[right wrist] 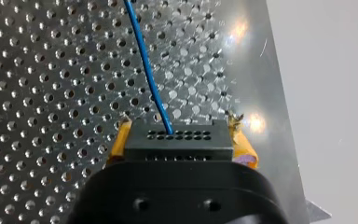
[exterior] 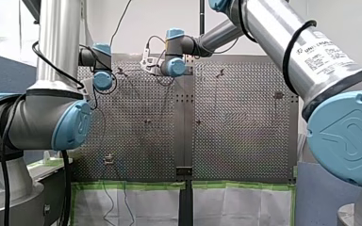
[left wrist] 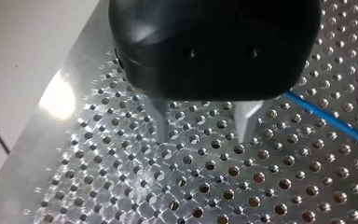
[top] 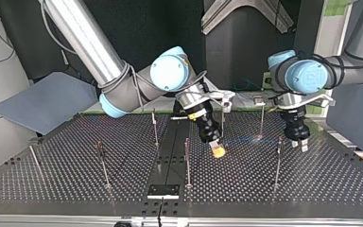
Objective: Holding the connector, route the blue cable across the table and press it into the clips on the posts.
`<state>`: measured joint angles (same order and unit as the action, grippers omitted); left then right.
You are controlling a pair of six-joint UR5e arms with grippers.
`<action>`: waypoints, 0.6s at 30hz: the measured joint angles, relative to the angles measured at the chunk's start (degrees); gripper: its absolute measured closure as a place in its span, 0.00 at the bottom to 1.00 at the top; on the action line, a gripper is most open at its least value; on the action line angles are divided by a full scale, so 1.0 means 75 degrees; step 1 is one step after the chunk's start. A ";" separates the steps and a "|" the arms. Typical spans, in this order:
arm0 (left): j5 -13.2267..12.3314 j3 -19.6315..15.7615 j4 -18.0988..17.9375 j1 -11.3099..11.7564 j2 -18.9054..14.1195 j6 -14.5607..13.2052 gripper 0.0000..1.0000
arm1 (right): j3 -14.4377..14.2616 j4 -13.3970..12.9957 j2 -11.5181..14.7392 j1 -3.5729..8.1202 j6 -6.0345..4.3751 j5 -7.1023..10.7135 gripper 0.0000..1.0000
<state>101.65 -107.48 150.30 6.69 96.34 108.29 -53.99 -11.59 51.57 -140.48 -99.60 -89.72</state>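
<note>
right gripper (right wrist: 179, 145): yellow pads (right wrist: 120, 140) clamped on connector (right wrist: 177, 135)
left gripper (left wrist: 203, 128): fingers (left wrist: 161, 123) spread, empty
blue cable (right wrist: 147, 79): trails from connector over far side of table (right wrist: 51, 93)
progress: early; posts (top: 187, 161) show no cable; routing, clipping to do

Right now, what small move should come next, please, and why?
Probably shift the left jaws sideways to straddle the cable: they stand open over the table, with the cable beside them, not between them, while the right jaws are shut on the connector.
</note>
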 joint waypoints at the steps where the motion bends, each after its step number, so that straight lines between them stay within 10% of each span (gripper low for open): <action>1: 0.0064 -0.0039 0.0085 -0.0017 -0.0080 0.0069 0.00 | 0.0000 0.0022 0.0000 -0.0004 0.0002 -0.0058 1.00; 10: 0.0566 -0.0157 0.0667 -0.0216 -0.0466 0.0234 0.00 | -0.0002 0.0237 -0.0001 -0.0014 0.0042 -0.0417 1.00; 18: 0.0337 -0.0485 0.1165 -0.0323 -0.0945 0.0531 0.00 | -0.0001 0.0375 -0.0002 -0.0033 0.0077 -0.0577 1.00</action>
<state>104.18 -111.12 159.04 4.27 89.25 112.27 -54.00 -8.77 51.56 -140.73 -99.02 -94.04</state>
